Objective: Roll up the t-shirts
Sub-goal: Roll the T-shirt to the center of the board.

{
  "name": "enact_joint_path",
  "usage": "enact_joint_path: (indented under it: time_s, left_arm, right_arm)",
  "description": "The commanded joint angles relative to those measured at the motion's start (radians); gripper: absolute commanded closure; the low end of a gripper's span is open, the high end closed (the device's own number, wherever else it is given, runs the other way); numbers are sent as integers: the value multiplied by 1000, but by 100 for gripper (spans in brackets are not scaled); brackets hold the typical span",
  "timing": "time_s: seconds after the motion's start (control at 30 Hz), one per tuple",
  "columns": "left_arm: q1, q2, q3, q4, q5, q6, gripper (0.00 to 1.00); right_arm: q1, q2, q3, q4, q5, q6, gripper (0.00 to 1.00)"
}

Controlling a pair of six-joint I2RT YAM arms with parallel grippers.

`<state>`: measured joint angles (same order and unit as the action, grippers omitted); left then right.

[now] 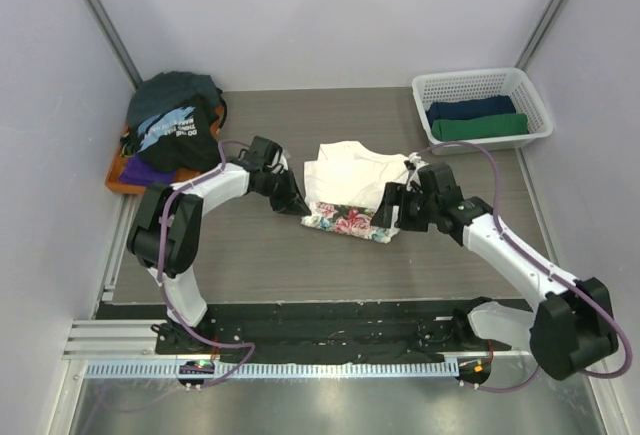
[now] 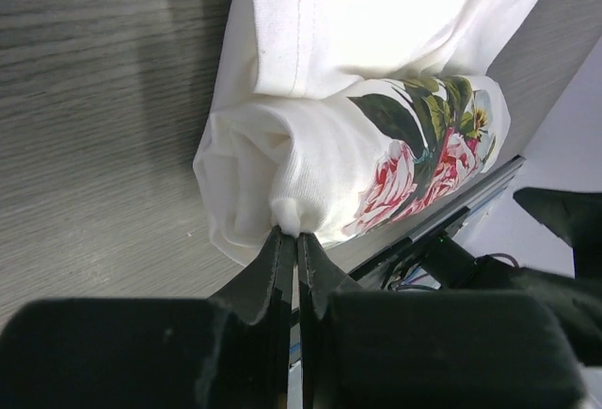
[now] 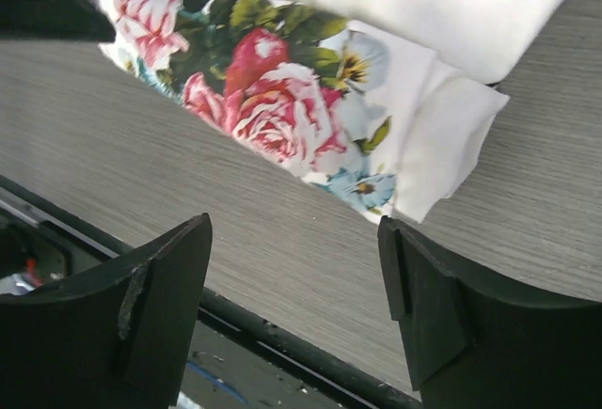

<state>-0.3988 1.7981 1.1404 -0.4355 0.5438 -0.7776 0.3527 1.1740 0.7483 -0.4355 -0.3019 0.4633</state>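
Observation:
A cream-white t-shirt with red floral print lies mid-table, its near part rolled into a tube. My left gripper is shut on a pinch of cloth at the roll's left end. My right gripper is open and empty just above the roll's right end, its fingers over the cloth. A pile of t-shirts at the back left holds a black one with pale-blue lettering, a dark teal one and a purple one.
A white lattice basket at the back right holds a rolled navy shirt and a rolled green one. The pile sits on an orange tray. A black rail runs along the near table edge.

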Motion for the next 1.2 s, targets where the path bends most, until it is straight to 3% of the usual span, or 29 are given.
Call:
enact_joint_path:
  time_s: [0.0, 0.2, 0.33, 0.6, 0.8, 1.07, 1.17]
  left_arm:
    - [9, 15, 41, -6, 39, 18, 94]
    - [34, 27, 45, -17, 65, 35, 94]
    - [46, 35, 50, -28, 84, 41, 94]
    - [46, 44, 65, -35, 97, 38, 94]
    - [46, 40, 82, -54, 108, 37, 94]
    - [48, 44, 102, -81, 122, 41, 94]
    - [48, 50, 105, -83, 123, 41, 94]
  right_arm:
    - [191, -89, 22, 7, 321, -109, 13]
    - [472, -146, -56, 217, 553, -348, 2]
    - [659, -151, -187, 523, 711, -621, 0]
    - [769, 143, -113, 596, 880, -1001, 0]
    - [778, 312, -38, 580, 934, -1028, 0]
    - [773, 478, -24, 708, 1054, -1063, 0]
    - [759, 519, -20, 728, 1073, -1046, 6]
